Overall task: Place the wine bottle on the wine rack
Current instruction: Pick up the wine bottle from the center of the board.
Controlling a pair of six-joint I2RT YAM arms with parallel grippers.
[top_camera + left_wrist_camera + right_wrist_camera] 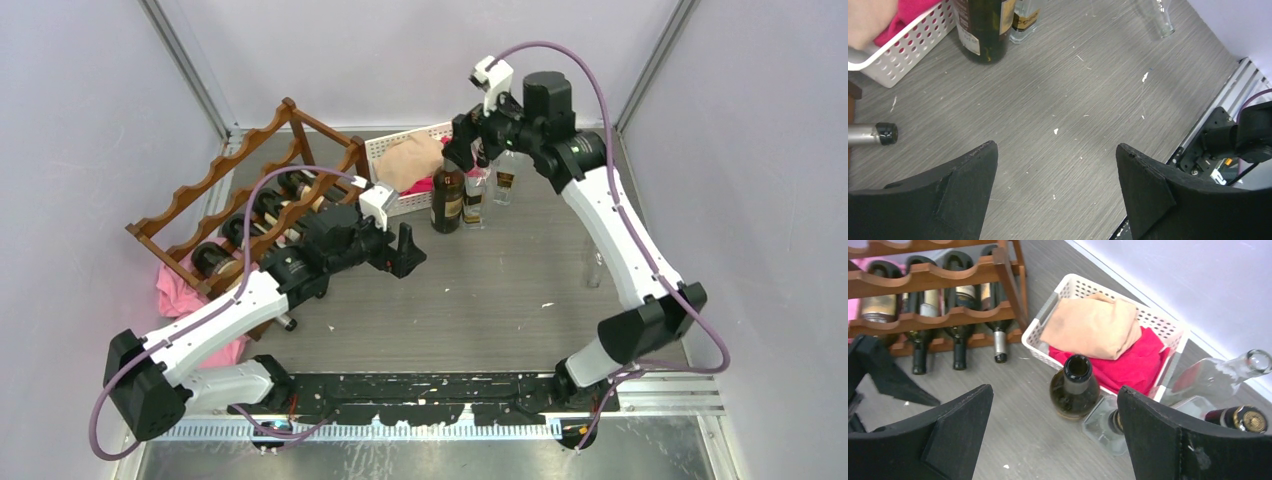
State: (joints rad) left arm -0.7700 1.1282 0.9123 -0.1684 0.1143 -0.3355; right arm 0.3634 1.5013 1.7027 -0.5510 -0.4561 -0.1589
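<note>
Near the far edge, right gripper [1055,390] hangs wide open above the dark bottle [1074,389]; left gripper [1057,146], wide and empty, sits beside the rack [938,275].

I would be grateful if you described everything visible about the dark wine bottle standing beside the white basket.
The dark wine bottle is dark glass, with a tan label on its body and an open, uncorked mouth. It stands upright on the grey table, right by the white basket, with a clear bottle close on its other side; contact with either cannot be judged. The right hand hangs above it, open, not gripping it.
</note>
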